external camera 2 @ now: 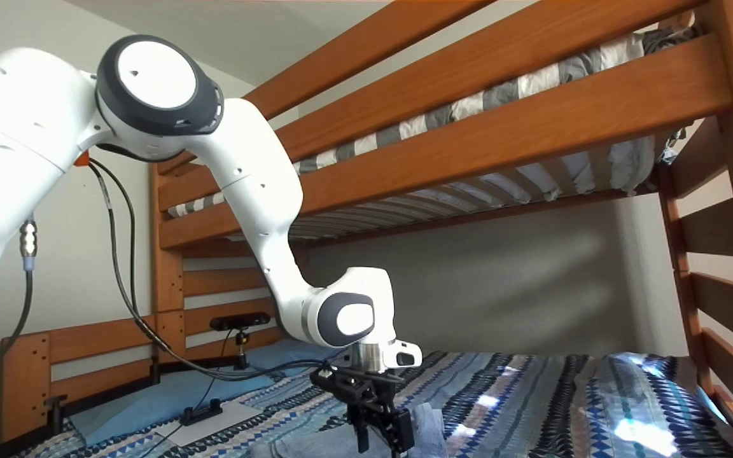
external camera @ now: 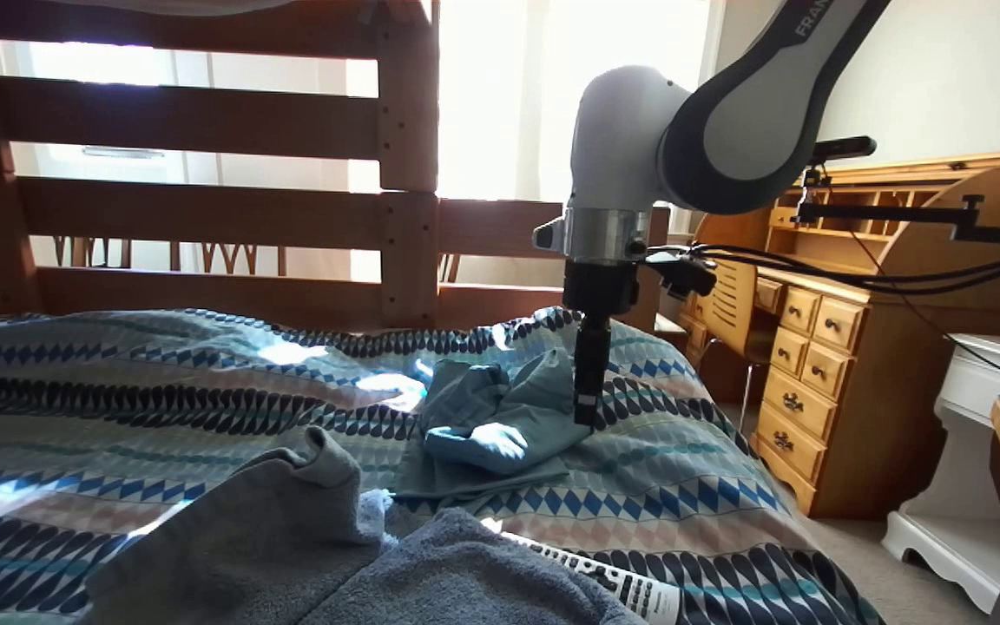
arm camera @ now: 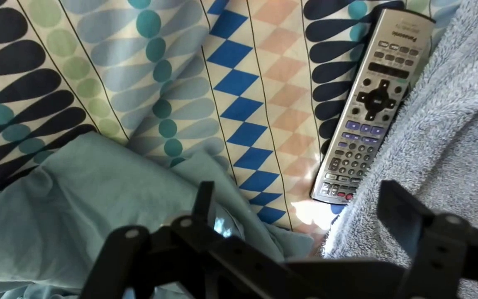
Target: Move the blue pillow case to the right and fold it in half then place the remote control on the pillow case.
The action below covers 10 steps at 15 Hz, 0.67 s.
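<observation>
Hand point(arm camera: 299, 203): gaped wide, held nothing
Case point(arm camera: 114, 187): folding seemed underway; edge probably needed pinching next
Remote point(arm camera: 361, 124): lay apart

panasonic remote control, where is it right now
In the wrist view, the Panasonic remote control lies right of centre on the patterned bedspread, along the edge of the fuzzy grey cloth, with the blue-teal pillow case at lower left.
</observation>
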Tool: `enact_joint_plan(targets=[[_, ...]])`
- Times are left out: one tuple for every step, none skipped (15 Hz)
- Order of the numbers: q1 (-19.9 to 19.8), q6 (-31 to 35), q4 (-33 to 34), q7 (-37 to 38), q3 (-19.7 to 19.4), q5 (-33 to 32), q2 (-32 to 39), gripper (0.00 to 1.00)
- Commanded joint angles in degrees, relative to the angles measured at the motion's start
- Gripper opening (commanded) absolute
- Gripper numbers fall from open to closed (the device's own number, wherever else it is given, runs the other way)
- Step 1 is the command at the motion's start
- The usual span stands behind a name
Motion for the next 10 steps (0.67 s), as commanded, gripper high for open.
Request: enact_joint_plan(targets=[[-2.79, 1.53, -0.98, -5.78, 4.35, 1.89, 0.24, 1.0], [-3.69, 2.83, -1.8, -8.23, 6.23, 2.7, 0.58, 1.0], [-4.78, 3.26, -2.13, -10.48, 8.31, 3.76, 1.14, 1.0], [-5.43, 3.69, -2.65, -12.09, 9.95, 4.39, 1.84, 1.0], [-6.13, 3.73, -3.03, -13.41, 11.55, 5.19, 2.47, 1.0], [-6.38, 3.94, -3.58, -14.2, 12.56, 5.48, 3.22, 1.0], [-6.31, 4.48, -4.0, -14.51, 13.01, 5.39, 4.02, 1.0], [-5.74, 5.27, -4.3, -13.98, 12.69, 4.78, 4.73, 1.0], [-4.91, 6.39, -4.59, -13.2, 11.95, 3.87, 5.66, 1.0], [-4.67, 7.31, -4.74, -12.89, 11.79, 3.66, 6.42, 1.0]])
